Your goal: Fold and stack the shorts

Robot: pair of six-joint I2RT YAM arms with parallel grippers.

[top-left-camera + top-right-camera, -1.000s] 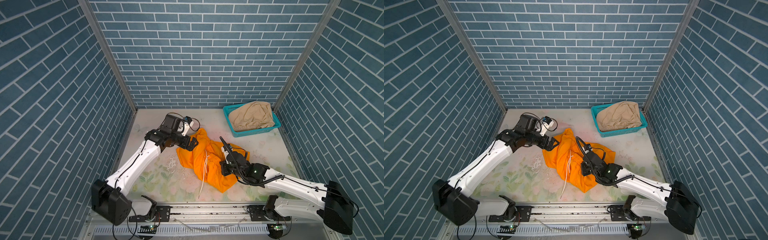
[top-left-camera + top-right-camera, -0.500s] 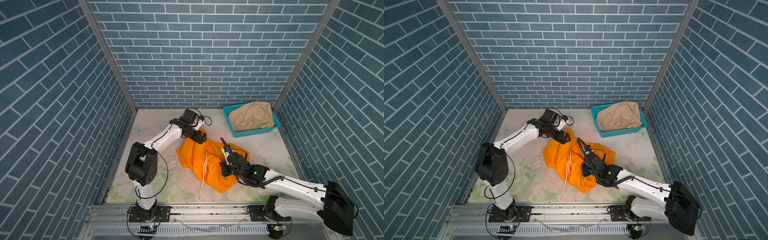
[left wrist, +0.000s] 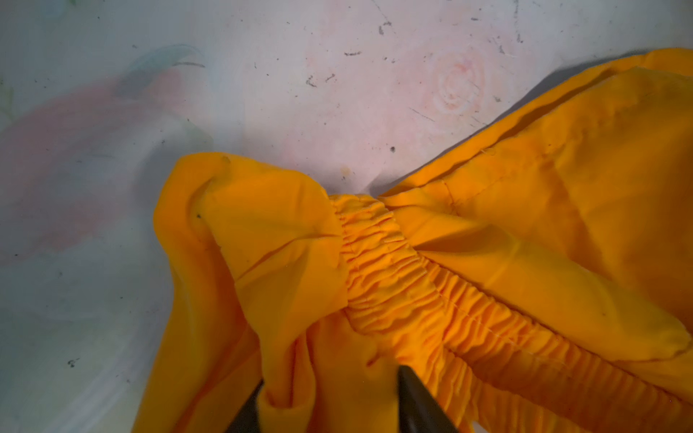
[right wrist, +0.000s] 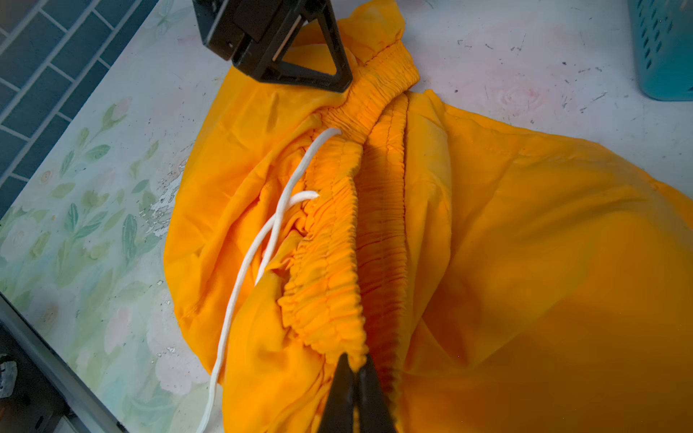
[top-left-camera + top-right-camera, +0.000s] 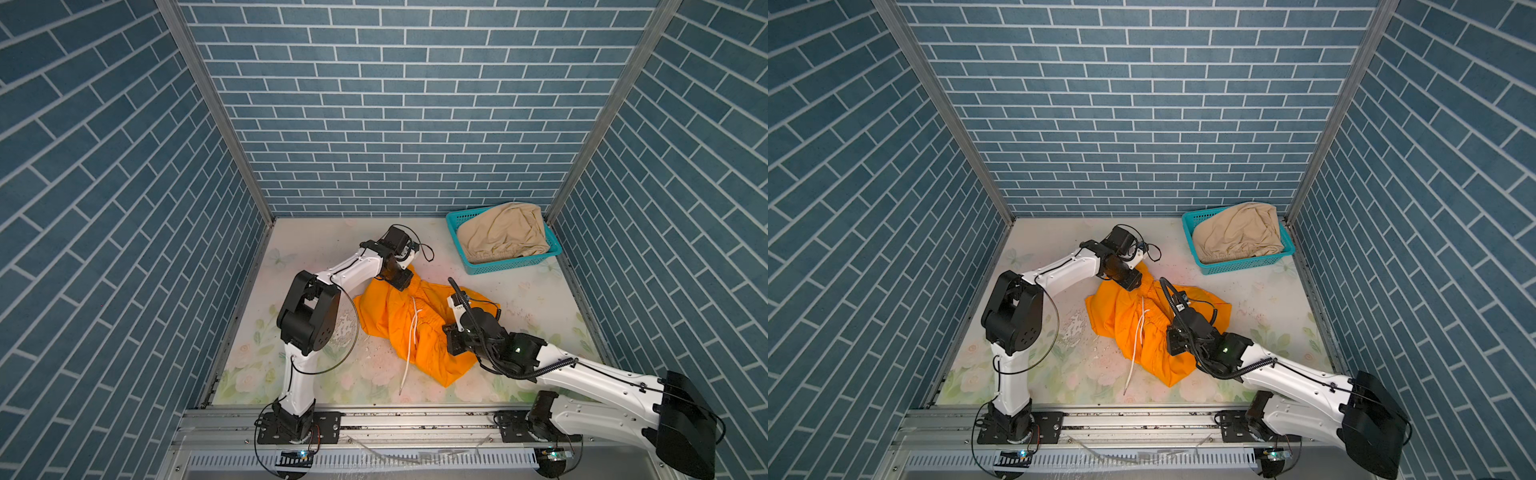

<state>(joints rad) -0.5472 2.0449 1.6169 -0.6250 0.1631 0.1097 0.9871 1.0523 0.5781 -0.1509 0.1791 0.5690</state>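
Observation:
The orange shorts [image 5: 419, 332] [image 5: 1121, 316] lie crumpled mid-table, their white drawstring [image 5: 411, 332] [image 4: 262, 243] trailing toward the front edge. My left gripper [image 5: 401, 284] [image 5: 1130, 282] sits at their far end and, in the left wrist view [image 3: 330, 397], is closing on a bunched fold beside the gathered waistband [image 3: 386, 262]. My right gripper [image 5: 451, 345] [image 5: 1173, 343] is shut on the near end of that waistband [image 4: 337, 262], its tips pinched together [image 4: 354, 365]. The beige shorts [image 5: 503, 232] [image 5: 1237, 230] lie heaped in the basket.
The teal perforated basket [image 5: 511, 264] [image 5: 1241, 266] stands at the back right corner. Blue brick-pattern walls close in three sides. The floral table cover [image 5: 332, 245] is scuffed left of the shorts. A metal rail [image 5: 415, 419] runs along the front edge.
My left arm came down over the far end of the orange shorts, and its jaws, wide open before, are closing onto the cloth. The right arm held still.

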